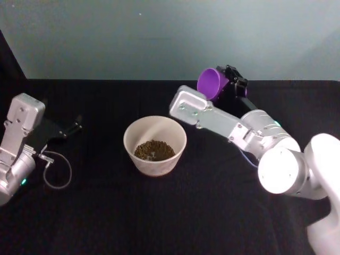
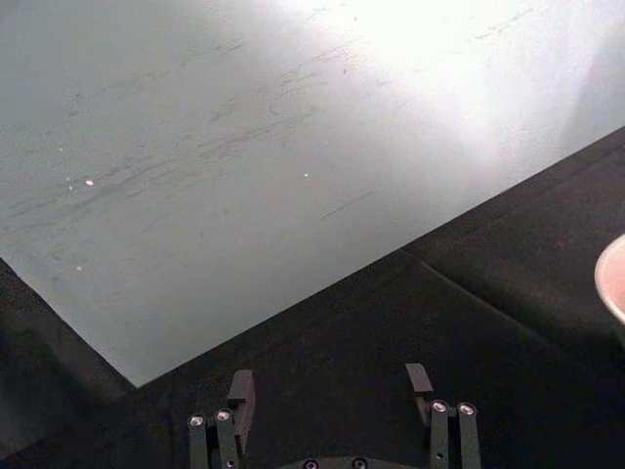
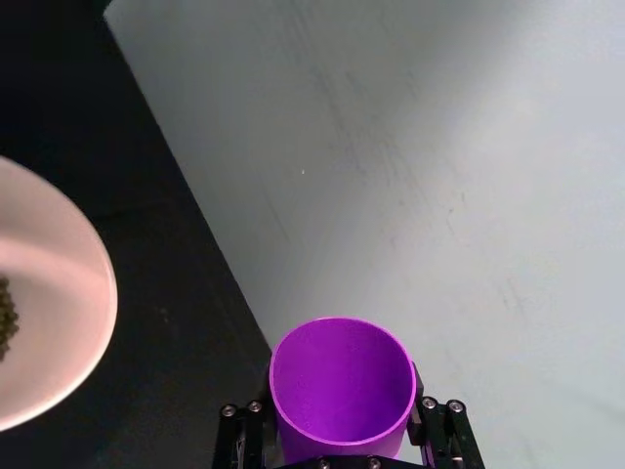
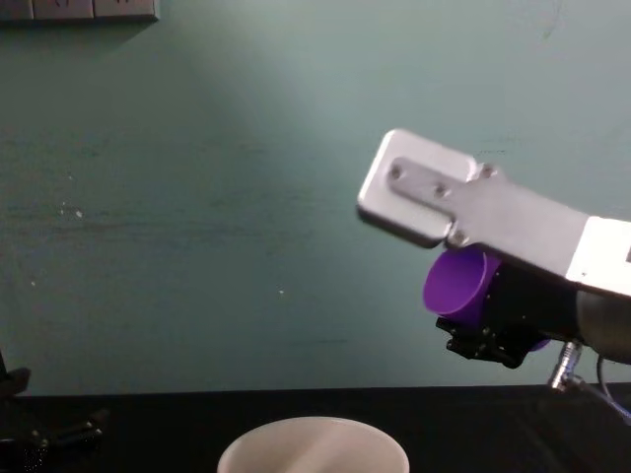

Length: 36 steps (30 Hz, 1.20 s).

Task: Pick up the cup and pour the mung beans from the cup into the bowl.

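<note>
Worktop (image 1: 159, 223) was black cloth, with a pale green wall (image 1: 159, 37) behind it. Your right arm (image 1: 234, 127) reached across from the right, raised above the surface. Your left arm (image 1: 18, 143) sat parked at the left edge.

Bowl (image 1: 155, 144) stood upright near the middle of the worktop, a layer of mung beans (image 1: 154, 150) across its bottom. The chest view caught just its white rim (image 4: 314, 441) at the bottom edge.

Right end effector (image 1: 229, 85) was pinching the cup (image 1: 210, 83), fingers (image 3: 441, 422) clamped on either side of the body around its middle. Cup was held in the air, tipped onto its side with the mouth pointing towards the robot's left, up and behind the bowl on its right side, not touching it. In the right wrist view you looked straight into the cup (image 3: 342, 386); the inside was bare purple.

Left end effector (image 2: 334, 391) hovered low over the worktop well left of the bowl, fingers (image 2: 239, 393) spread apart with nothing between them.
</note>
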{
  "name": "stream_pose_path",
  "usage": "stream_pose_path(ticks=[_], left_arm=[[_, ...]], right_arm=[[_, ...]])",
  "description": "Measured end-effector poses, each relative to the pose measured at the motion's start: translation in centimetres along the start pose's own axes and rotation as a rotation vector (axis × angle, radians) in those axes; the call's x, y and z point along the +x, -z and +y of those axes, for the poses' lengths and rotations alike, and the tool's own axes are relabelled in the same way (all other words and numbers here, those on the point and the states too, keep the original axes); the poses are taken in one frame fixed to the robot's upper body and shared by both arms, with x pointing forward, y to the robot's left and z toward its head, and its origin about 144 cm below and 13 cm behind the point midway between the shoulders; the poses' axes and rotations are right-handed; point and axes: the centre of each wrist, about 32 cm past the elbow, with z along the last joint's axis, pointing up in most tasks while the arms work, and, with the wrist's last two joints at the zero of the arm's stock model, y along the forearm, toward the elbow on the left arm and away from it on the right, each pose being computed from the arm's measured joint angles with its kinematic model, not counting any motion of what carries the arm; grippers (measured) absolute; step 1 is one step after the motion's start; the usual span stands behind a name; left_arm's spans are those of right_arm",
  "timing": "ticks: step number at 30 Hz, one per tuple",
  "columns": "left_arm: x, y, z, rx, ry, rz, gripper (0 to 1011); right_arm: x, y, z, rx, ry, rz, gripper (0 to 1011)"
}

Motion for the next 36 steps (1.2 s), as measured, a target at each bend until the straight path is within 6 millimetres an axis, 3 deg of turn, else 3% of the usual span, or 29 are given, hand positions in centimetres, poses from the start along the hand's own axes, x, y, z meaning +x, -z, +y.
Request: stream_pose_path(ticks=[21, 36], left_arm=[[0.0, 0.0, 0.0, 0.000, 0.000, 0.000, 1000], [0.0, 0.0, 0.0, 0.000, 0.000, 0.000, 1000]], right_arm=[[1.4, 6.2, 1.1, 0.148, -0.164, 0.385, 726], [-0.7, 11.4, 1.8, 0.267, -0.270, 0.759, 728]])
